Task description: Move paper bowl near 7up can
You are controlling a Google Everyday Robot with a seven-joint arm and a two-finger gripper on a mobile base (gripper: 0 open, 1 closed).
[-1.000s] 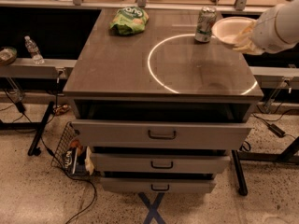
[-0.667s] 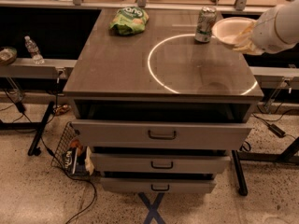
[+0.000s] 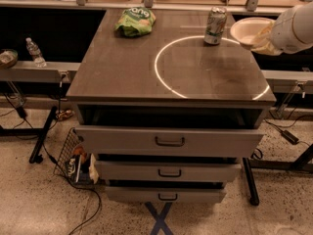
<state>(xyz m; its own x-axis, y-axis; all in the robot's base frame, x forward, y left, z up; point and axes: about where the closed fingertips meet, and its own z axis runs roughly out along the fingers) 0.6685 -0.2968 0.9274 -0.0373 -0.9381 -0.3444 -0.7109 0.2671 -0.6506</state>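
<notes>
The white paper bowl [image 3: 250, 29] is at the table's far right corner, partly past the edge and a little to the right of the 7up can [image 3: 215, 25]. The silver-and-green can stands upright on the dark tabletop [image 3: 122, 67] at the back, just on the white circle marked there. My gripper [image 3: 264, 40] comes in from the right on a white arm [image 3: 295, 27]. Its tan fingers [image 3: 266, 42] are closed on the bowl's right rim and hold it about level. The bowl's right side is hidden behind the fingers.
A green snack bag [image 3: 135, 21] lies at the back left of the tabletop. A water bottle [image 3: 35, 52] and a small dark bowl [image 3: 7, 58] sit on the left bench. Drawers [image 3: 168, 141] stick out at the front. A wire basket [image 3: 73, 160] is on the floor.
The gripper and the bowl have shifted slightly to the right. The can and the snack bag have not moved.
</notes>
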